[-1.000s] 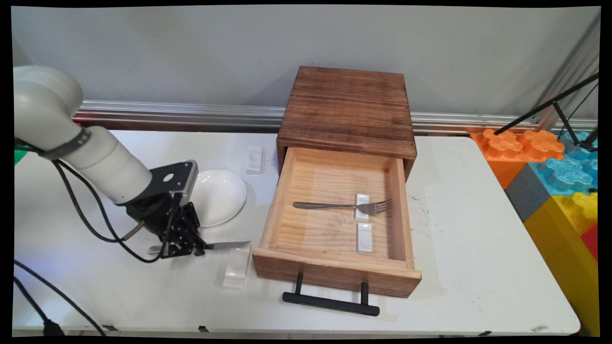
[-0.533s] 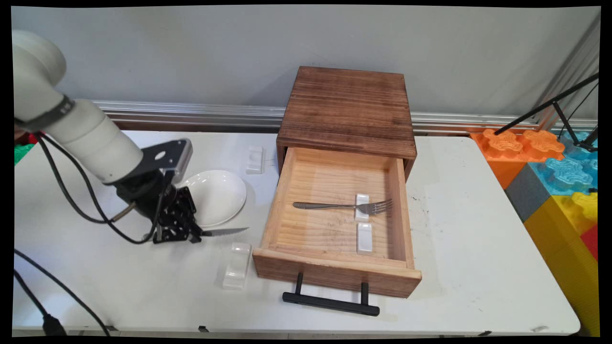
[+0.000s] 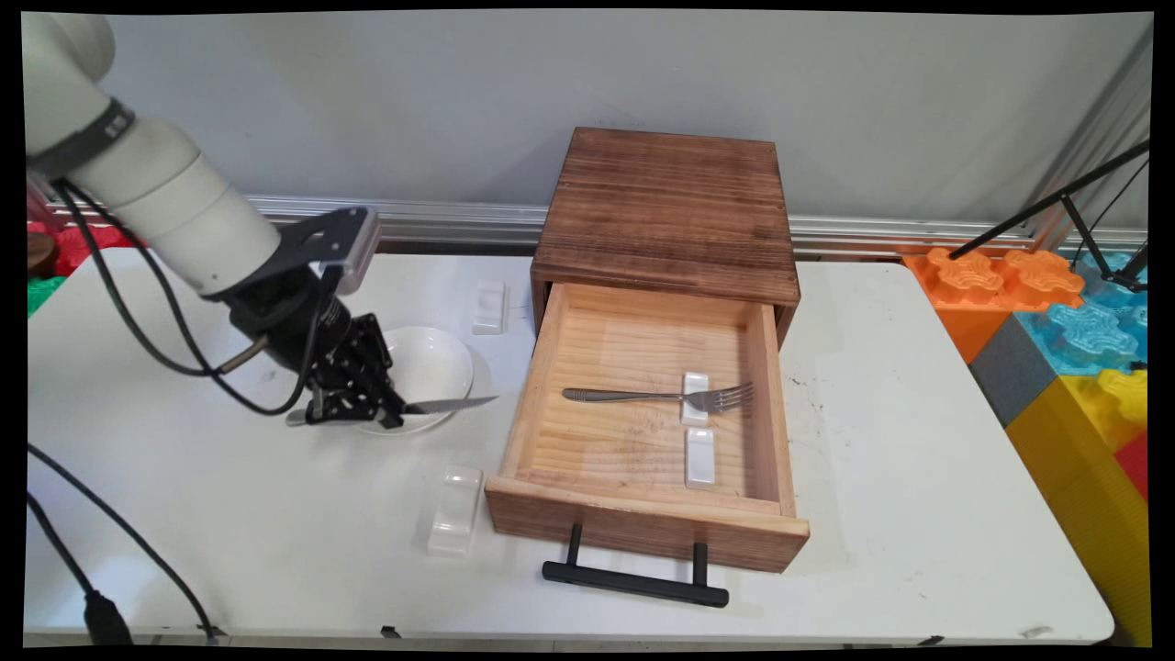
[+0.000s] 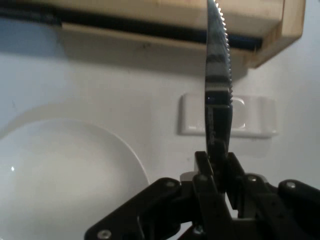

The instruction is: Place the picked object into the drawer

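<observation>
Pincer point(image 3: 390, 413) has lifted knife point(image 3: 450, 404) — now over plate point(image 3: 431, 363).

No text, label, brand, number or sign can be read in either view. The knife point(image 4: 218, 90) blade, seen close in the hand view, shows dark patches but no legible marking. The arm's dark band point(image 3: 84, 138) in the main view carries pale marks too small to make out.
</observation>
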